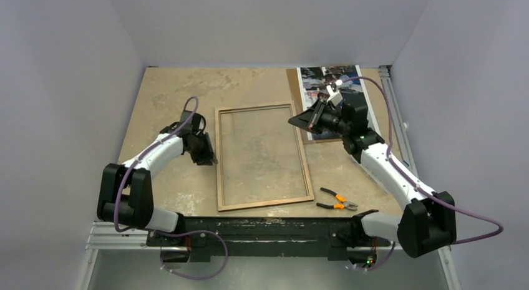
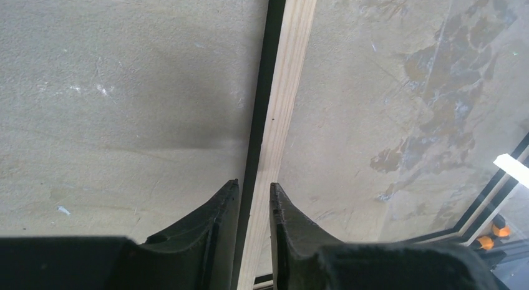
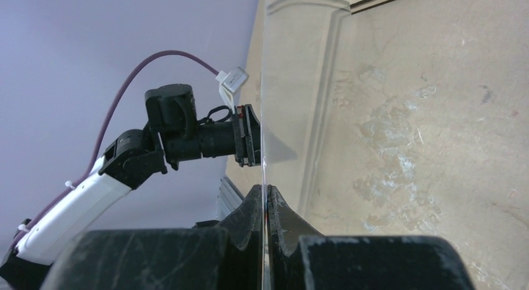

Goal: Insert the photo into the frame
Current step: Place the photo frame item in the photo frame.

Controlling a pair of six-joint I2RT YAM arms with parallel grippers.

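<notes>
Wood-coloured rail of the frame (image 2: 284, 115) lies between the left tool's (image 2: 254, 189) fingers (image 2: 219, 224).

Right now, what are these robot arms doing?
Two robot arms are working on a frame lying back-up on the table. The left gripper straddles the frame's left rail; whether it is squeezing is unclear. The right gripper is shut on the edge of a thin clear sheet. The photo lies at the far right, not yet in the frame.
</notes>
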